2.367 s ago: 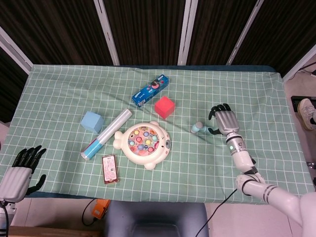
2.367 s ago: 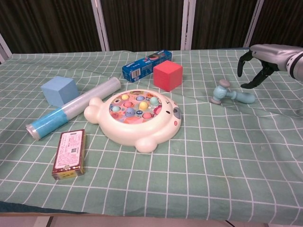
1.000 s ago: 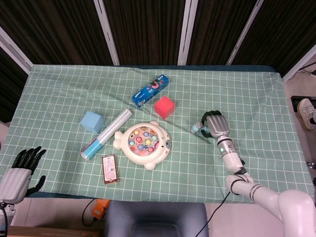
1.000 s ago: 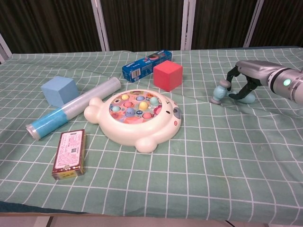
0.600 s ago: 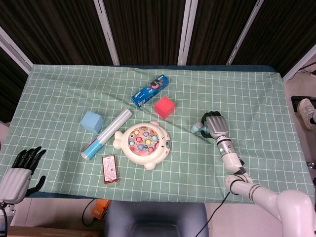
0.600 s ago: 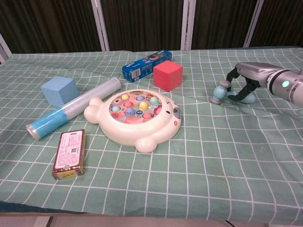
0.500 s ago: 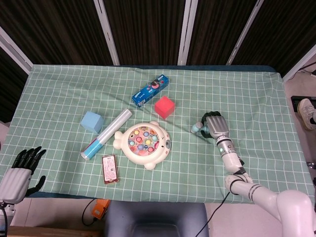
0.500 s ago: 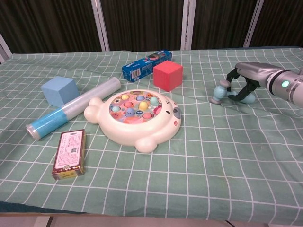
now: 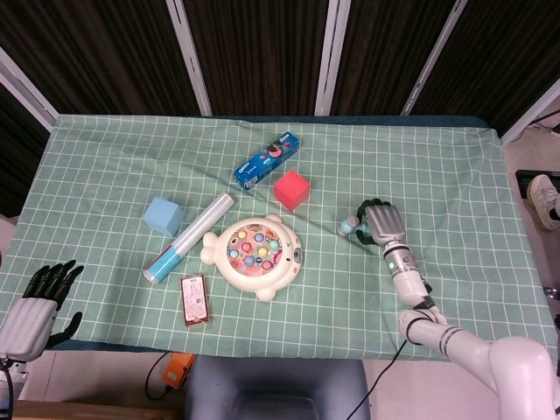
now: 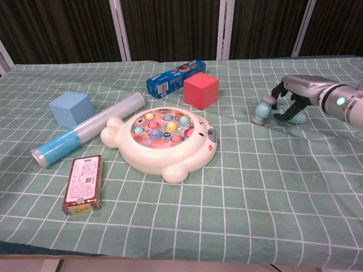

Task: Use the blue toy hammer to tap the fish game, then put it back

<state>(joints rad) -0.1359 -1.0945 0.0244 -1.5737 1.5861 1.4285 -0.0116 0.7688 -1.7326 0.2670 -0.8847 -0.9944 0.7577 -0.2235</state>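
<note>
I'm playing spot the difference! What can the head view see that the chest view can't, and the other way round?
Only the head view shows the left hand, open, off the table's near left corner, plus an orange thing under the table edge and a shoe far right.

Only the chest view shows, side-on, the right hand's fingers curled down over the hammer, which lies on the cloth.

Both show the right hand, hammer, fish game, red cube, blue cube, tube, blue box and small packet.

No print is legible: the blue box (image 10: 175, 78) and the card pack (image 10: 83, 184) bear print too small to read.
</note>
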